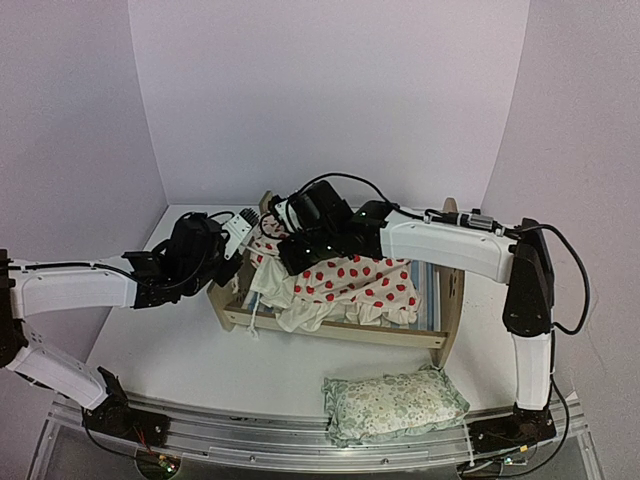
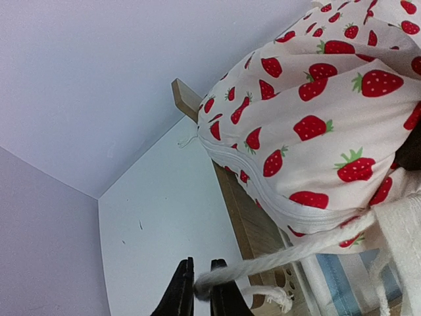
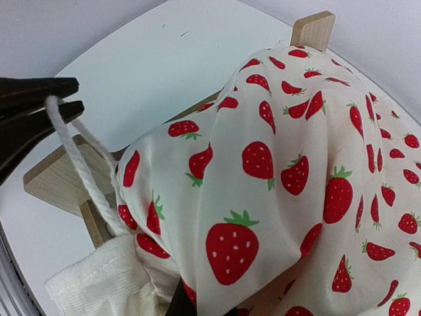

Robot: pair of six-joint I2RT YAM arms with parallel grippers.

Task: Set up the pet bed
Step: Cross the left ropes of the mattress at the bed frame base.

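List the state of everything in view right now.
pet bed: standing, cushion bunched over it
strawberry cushion: humped up, not flat
white cord: stretched out from cushion
floral pillow: flat, outside bed
left gripper: shut on white cord
right gripper: shut on strawberry cushion

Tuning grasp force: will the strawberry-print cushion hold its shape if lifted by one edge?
Probably not: the strawberry cushion drapes in folds over the pet bed, so it is likely floppy. It looks light, with thin cloth bunching where the right gripper pinches it. The white cord in the left gripper may tug it.

Table (image 1: 160,340): pet bed (image 1: 340,333), seemingly floral pillow (image 1: 392,403)
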